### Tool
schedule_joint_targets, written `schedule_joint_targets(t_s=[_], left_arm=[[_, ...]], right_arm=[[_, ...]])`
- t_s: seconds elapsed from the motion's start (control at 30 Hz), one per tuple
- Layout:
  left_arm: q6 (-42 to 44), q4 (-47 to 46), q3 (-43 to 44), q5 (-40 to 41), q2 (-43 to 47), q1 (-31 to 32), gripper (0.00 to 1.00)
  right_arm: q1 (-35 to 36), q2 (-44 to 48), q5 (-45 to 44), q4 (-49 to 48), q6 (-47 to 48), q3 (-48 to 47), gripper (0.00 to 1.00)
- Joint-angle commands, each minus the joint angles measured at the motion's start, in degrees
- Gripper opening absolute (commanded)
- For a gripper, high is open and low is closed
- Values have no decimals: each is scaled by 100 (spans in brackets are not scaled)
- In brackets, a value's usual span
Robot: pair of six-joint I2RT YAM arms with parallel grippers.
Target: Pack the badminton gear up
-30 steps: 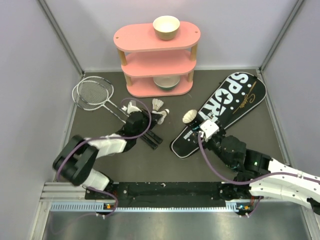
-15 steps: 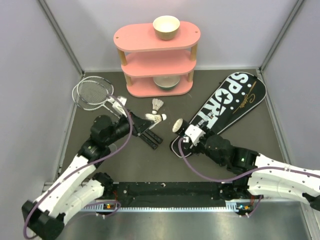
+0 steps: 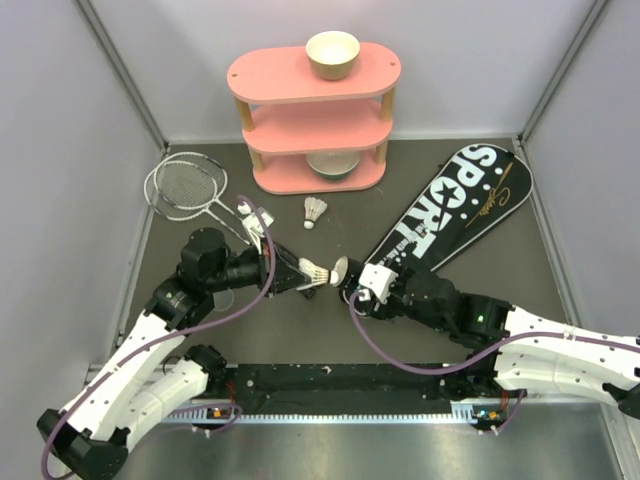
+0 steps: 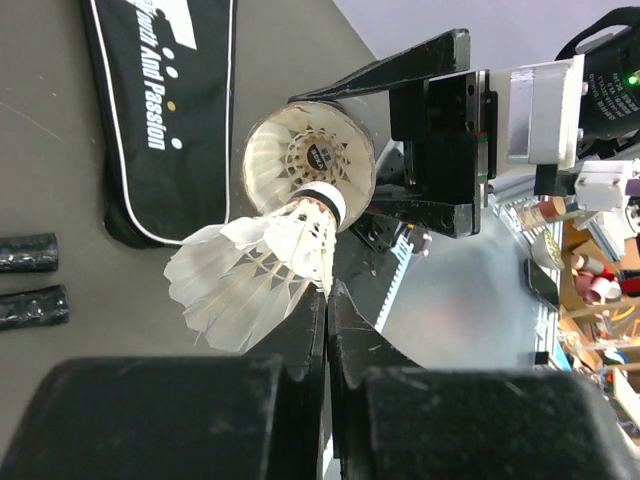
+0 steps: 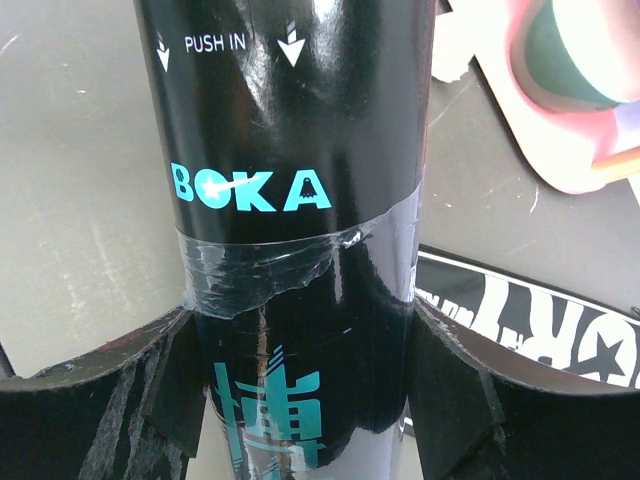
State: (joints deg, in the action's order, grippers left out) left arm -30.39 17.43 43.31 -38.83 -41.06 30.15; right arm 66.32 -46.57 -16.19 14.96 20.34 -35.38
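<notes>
My left gripper [image 4: 327,300] was pinched shut on the skirt of a small white feather shuttlecock [image 4: 255,275], the fingers pressed almost together with only the feathers' edge between them. Its cork head sat right at the open mouth of the glossy black tube [image 5: 300,200] lettered BOKA; I could not tell whether the two touched. A white feather skirt showed inside that mouth. My right gripper [image 5: 300,400] was clamped around the tube, one finger on each side, with the mouth turned toward the shuttlecock.

On the dark grey table [image 3: 300,325] a second white shuttlecock [image 3: 316,209] lay near the front of the pink three-tier shelf [image 3: 312,110]. Two silver-framed rackets [image 3: 185,185] lay at the far left, their black handles running under my left wrist. The long black bag [image 3: 450,215] lettered SPORT lay beyond my right arm.
</notes>
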Motion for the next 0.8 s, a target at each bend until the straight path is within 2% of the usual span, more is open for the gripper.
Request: schedule_joint_targets(t_s=[0.0,0.57,0.6,0.63,0.73,0.77], left_arm=[[8,-239,222,-432,-165,61,0],[-871,-1620,152,-459,-1036,1124,1],[-898,-1698,151,-468,-1079,1133,3],[-933,-1699,143,-494,-1080,1151,14],[-977,-1954,134,-590,-1027,1142,30],[-995,-1998,116,-599,-992,1142,40]], right_arm=[[135,77,344,-424,49,-259,1],[153,350,555,-688,-12,-84,1],[153,376,546,-679,-21,-84,1],[153,394,555,-679,-38,-75,0],[153,447,538,-652,-91,-75,0],[153,447,537,-635,-91,-75,0]])
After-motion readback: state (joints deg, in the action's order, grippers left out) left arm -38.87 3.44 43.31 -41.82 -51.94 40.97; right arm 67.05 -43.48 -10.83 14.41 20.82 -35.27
